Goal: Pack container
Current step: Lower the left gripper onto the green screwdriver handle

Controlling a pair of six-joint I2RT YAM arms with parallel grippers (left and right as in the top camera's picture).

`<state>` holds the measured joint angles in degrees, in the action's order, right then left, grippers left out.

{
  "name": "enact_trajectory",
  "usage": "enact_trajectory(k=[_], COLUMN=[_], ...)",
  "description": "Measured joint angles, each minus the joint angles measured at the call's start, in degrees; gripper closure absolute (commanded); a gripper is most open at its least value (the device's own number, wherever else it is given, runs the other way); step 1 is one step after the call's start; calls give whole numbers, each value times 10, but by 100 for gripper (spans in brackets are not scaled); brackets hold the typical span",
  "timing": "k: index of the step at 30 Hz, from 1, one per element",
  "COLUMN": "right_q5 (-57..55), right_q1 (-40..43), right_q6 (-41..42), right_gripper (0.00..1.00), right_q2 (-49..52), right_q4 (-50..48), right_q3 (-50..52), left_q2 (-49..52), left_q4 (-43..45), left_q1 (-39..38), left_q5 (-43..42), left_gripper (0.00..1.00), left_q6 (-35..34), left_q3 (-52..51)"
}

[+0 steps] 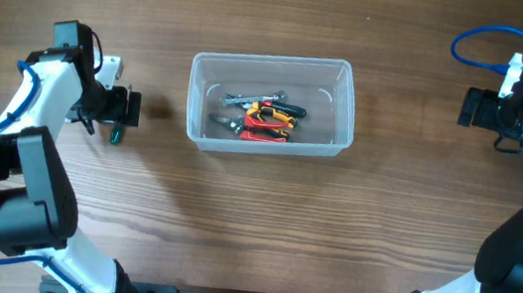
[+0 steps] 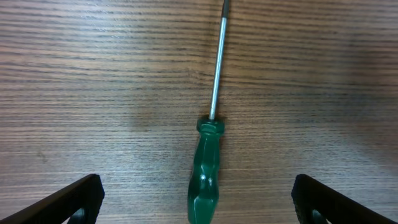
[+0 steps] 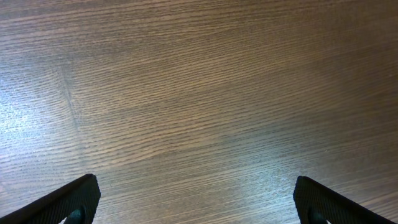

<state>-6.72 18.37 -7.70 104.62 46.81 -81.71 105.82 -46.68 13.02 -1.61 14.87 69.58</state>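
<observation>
The container (image 1: 272, 61) is a clear, see-through plastic tub, rectangular with rounded corners and a thick rim, and it sits upright on the wood-grain surface (image 1: 251, 230) between the two arms. The wood shows through its walls and floor. Inside, toward the middle of its floor, lies a small heap of hand tools (image 1: 260, 118): red and orange-yellow handles, a silver metal piece and some darker parts, too tangled to tell apart one by one. To the left of the container, well apart from it, a screwdriver (image 2: 205, 168) with a translucent green handle and a thin steel shaft lies flat on the surface. The left gripper (image 2: 196, 199) hovers over its handle with its fingers (image 2: 74, 199) spread wide on either side of the tool, touching nothing. In the overhead view the green end of the handle and a thin strip of the shaft show beside that gripper. To the right of the container, also well apart, the right gripper (image 3: 196, 199) hangs above bare wood with its fingers (image 3: 71, 202) likewise spread and nothing between them.
</observation>
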Motion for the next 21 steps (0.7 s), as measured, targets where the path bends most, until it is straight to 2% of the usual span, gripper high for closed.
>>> enact_trajectory(k=[21], right_q5=[0], right_q1=[0], right_q6=[0], right_gripper=[0], right_q2=[0], right_q4=[0], right_q3=[0], left_q2=[2], left_q4=[-13], left_q1=[0], left_q5=[2], left_gripper=[0], left_q6=[31], left_q3=[0])
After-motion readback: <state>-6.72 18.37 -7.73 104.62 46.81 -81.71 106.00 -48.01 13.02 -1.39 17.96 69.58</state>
